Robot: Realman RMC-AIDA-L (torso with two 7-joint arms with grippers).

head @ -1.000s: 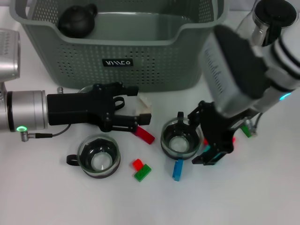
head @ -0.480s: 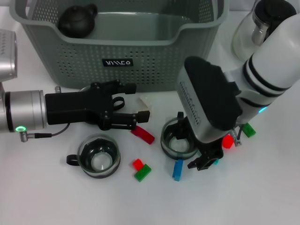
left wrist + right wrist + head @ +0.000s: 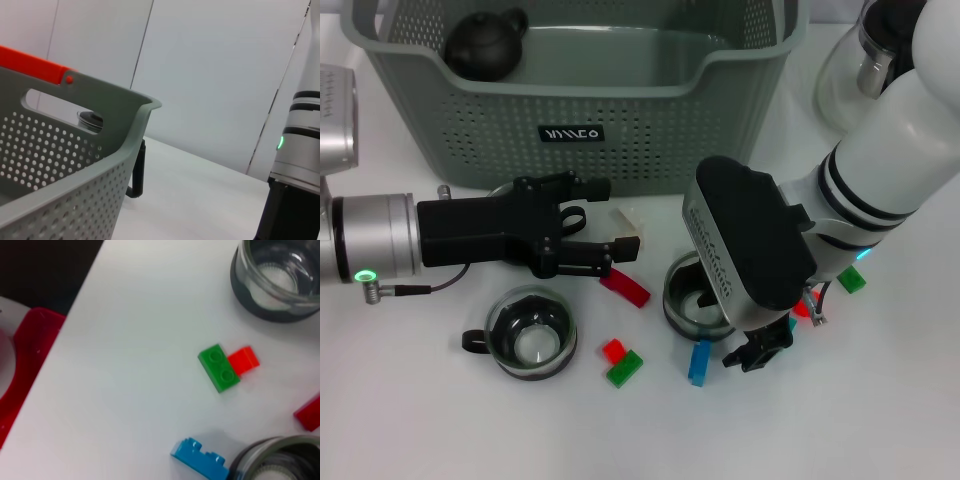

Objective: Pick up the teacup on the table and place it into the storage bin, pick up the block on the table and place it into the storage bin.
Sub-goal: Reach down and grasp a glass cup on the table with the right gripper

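Your right gripper (image 3: 757, 350) hung over the round glass teacup (image 3: 696, 300) on the white desk (image 3: 440, 420) before the grey-green perforated storage bin (image 3: 620, 120); jaws unreadable. Left gripper (image 3: 605, 222), jaws spread, hovered nearby.

Left end effector (image 3: 620, 250) level, fingers parted, right end effector (image 3: 760, 350) lowered

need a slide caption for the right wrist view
Wrist view of green block touching red block, blue block beside a glass teacup, second teacup beyond.
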